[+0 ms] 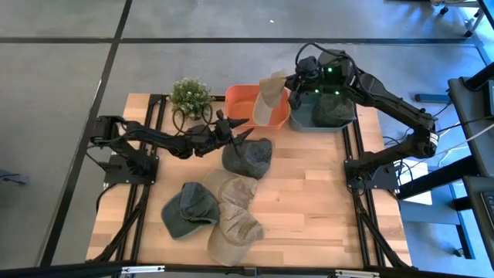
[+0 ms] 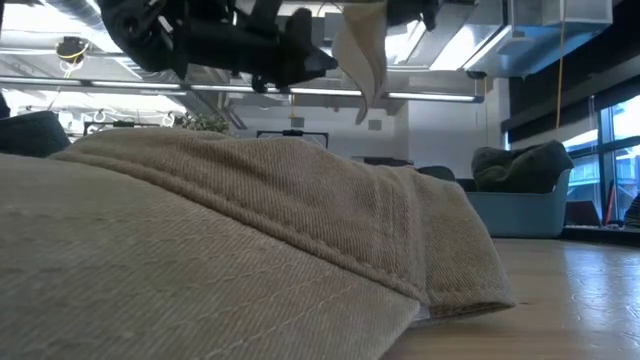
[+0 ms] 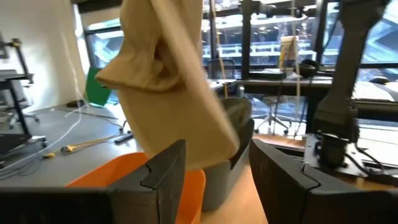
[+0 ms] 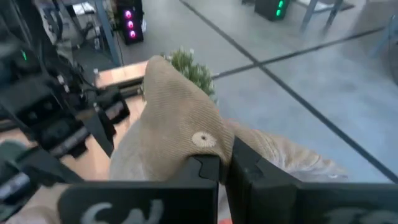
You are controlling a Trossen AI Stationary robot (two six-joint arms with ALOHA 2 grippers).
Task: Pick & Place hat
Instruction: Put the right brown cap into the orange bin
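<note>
Overhead, the right gripper (image 1: 287, 83) pinches a tan cap (image 1: 271, 96) tightly by its crown, dangling it above the orange bin (image 1: 241, 99), presumably for dropping in; beside that bin, the left gripper (image 1: 245, 133) waits, jaws parted and empty.

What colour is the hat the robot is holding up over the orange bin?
Tan, a light beige. The hat shows best in the right wrist view, clamped in the right gripper.

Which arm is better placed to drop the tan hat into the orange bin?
Right. Its hand already grips the hat over the orange bin; the left hand is open beside it.
</note>
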